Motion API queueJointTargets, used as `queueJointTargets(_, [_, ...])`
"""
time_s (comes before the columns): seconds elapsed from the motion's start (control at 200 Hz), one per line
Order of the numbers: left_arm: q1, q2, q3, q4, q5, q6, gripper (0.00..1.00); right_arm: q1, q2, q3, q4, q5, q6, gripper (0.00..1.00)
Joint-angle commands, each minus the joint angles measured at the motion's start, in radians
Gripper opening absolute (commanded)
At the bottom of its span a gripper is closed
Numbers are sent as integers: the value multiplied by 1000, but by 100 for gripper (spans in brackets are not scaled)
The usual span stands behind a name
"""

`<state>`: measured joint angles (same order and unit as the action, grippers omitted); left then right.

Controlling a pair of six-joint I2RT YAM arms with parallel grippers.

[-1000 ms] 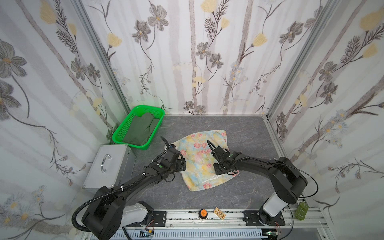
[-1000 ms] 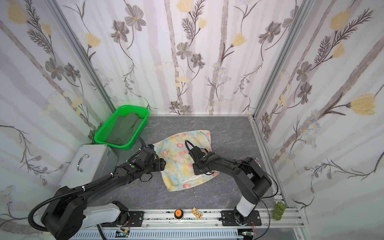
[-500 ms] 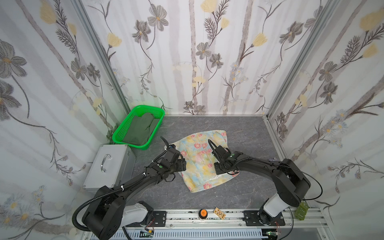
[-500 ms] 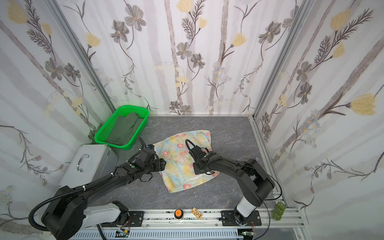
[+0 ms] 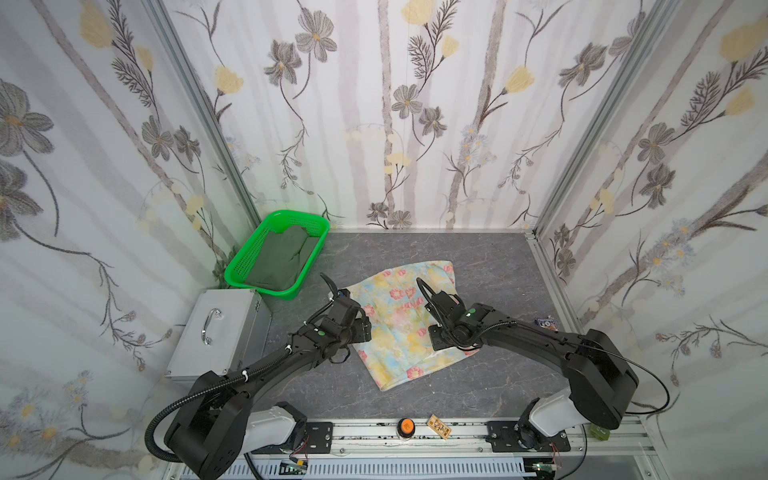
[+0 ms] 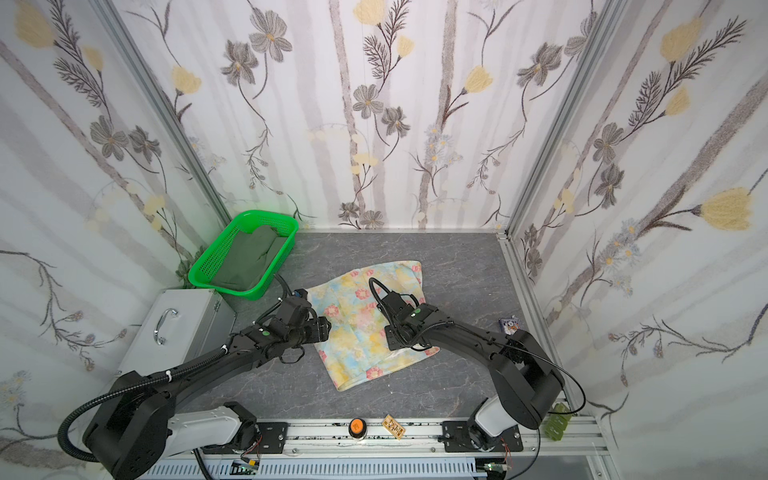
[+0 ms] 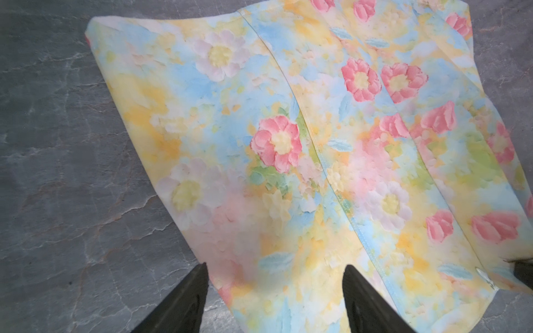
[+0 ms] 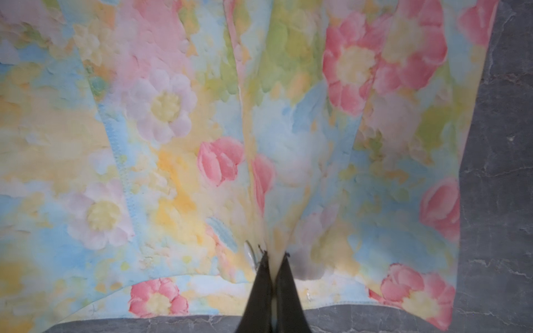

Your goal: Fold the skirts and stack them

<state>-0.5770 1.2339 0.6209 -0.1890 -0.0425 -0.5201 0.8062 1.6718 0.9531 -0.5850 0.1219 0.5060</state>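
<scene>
Walls papered with grey and yellow flowers [image 5: 415, 124] close you in on three sides, above a dark grey marbled tabletop [image 5: 490, 257]. Your black left arm [image 5: 270, 370] and black right arm [image 5: 540, 345] reach in from the near rail toward the middle.

There, in both top views, you see the pastel yellow-blue cloth skirt with pink flowers [image 5: 399, 320] spread mostly flat on the tabletop. At the left edge stands a silver metal case with a handle [image 5: 224, 332]. Just beyond it, in the far left corner, sits a bright green plastic mesh basket [image 5: 249, 257]. Inside the basket lies the plain dark olive green cloth skirt [image 5: 282, 257], well apart from the flowered one.

Your left gripper [image 7: 276, 268] hangs at the flowered skirt's left edge with its fingers spread wide and nothing between them. One finger is over the cloth and the other at the border with the bare tabletop; you cannot tell whether they touch. Your right gripper [image 8: 275, 256] is at the skirt's near right edge, its fingers closed tight on a pinch of the cloth, which gathers into folds toward them.

A small round orange button [image 5: 406, 426] sits on the near rail.
</scene>
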Motion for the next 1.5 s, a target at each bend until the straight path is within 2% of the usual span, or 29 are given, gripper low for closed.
queueJointTargets(0.0, [4, 11, 4, 19, -34, -12, 76, 8, -17, -19, -40, -14, 30, 0])
queueJointTargets(0.08, [6, 21, 17, 19, -44, -11, 76, 52, -35, -45, -42, -21, 45, 0])
queueJointTargets(0.43, [28, 120, 80, 35, -57, 9, 76, 74, -70, -83, -48, -49, 70, 0])
queueJointTargets(0.6, [37, 210, 138, 53, -50, 13, 76, 77, -70, -106, -28, -116, 63, 0])
queueJointTargets(0.664, [44, 241, 156, 62, -51, 18, 76, 72, -113, -108, -23, -139, 60, 10])
queueJointTargets(0.734, [57, 274, 179, 70, -44, 19, 76, 48, -136, -99, -26, -151, 51, 38])
queueJointTargets(0.754, [61, 283, 185, 73, -40, 19, 76, 35, -145, -95, -28, -155, 49, 43])
queueJointTargets(0.829, [74, 319, 203, 84, -17, 19, 76, -48, -185, -84, -17, -179, 31, 48])
queueJointTargets(0.924, [89, 360, 219, 99, 6, 23, 76, -165, -212, -84, 29, -200, 6, 46])
queueJointTargets(0.989, [100, 383, 229, 111, 18, 22, 76, -236, -177, -86, 66, -219, -21, 41])
queueJointTargets(1.074, [113, 416, 245, 123, 37, 23, 76, -297, -87, -67, 105, -243, -54, 27])
queueJointTargets(1.129, [123, 436, 253, 125, 43, 20, 76, -321, -7, -47, 125, -232, -64, 13])
queueJointTargets(1.184, [135, 448, 257, 125, 53, 16, 76, -344, 49, -29, 138, -212, -83, 11])
queueJointTargets(1.234, [149, 454, 255, 126, 58, 13, 76, -369, 93, -13, 147, -184, -91, 3])
queueJointTargets(1.299, [170, 454, 247, 126, 67, 10, 76, -406, 137, 15, 158, -166, -101, 0])
queueJointTargets(1.499, [214, 436, 207, 122, 94, 2, 76, -465, 257, 153, 137, -118, -126, 0])
